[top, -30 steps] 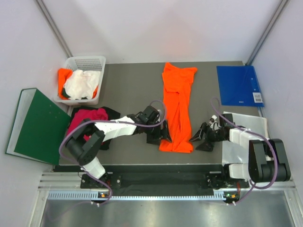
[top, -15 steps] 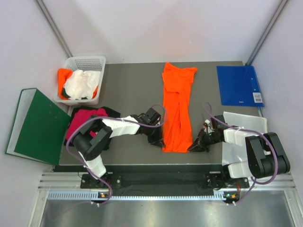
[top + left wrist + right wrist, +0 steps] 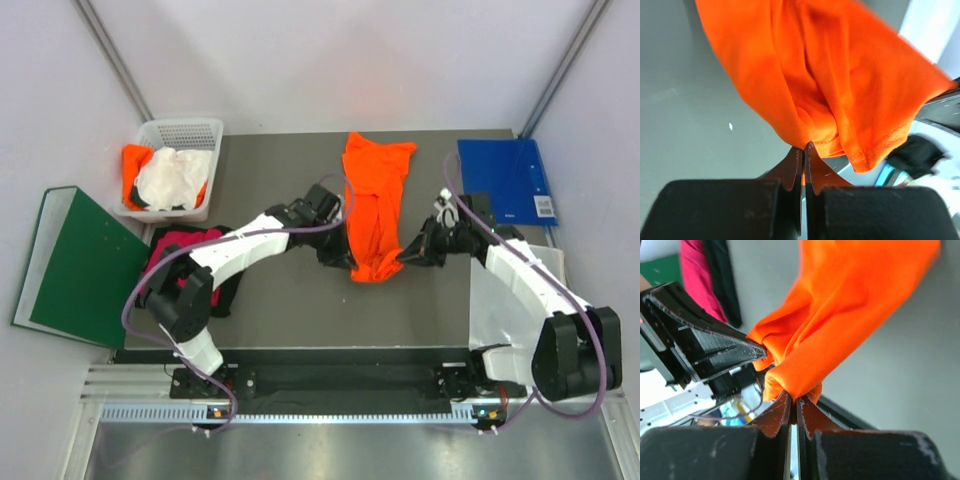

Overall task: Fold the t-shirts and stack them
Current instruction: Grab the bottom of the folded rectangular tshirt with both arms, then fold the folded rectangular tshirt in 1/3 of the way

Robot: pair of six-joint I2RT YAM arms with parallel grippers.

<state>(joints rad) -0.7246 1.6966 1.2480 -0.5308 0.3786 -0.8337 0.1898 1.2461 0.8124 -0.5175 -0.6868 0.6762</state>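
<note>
A bright orange t-shirt [image 3: 374, 195] lies lengthwise in the middle of the grey table, its near hem lifted and bunched. My left gripper [image 3: 349, 262] is shut on the hem's left corner [image 3: 812, 135]. My right gripper [image 3: 403, 258] is shut on the hem's right corner [image 3: 790, 380]. Both hold the cloth [image 3: 840, 75] above the table, the two grippers close together. A magenta-pink t-shirt [image 3: 180, 250] and a black one [image 3: 238, 238] lie heaped at the left. White [image 3: 172, 177] and orange [image 3: 134, 160] t-shirts fill a basket.
A white mesh basket [image 3: 185, 130] stands at the back left. A dark green binder [image 3: 78, 265] lies off the table's left edge, a blue folder [image 3: 505, 180] at the back right. White sheets [image 3: 500, 300] lie beside the right arm.
Both grippers closed on the near hem of the orange t-shirt, then lifted it and carried it away from the front edge toward the shirt's middle.
</note>
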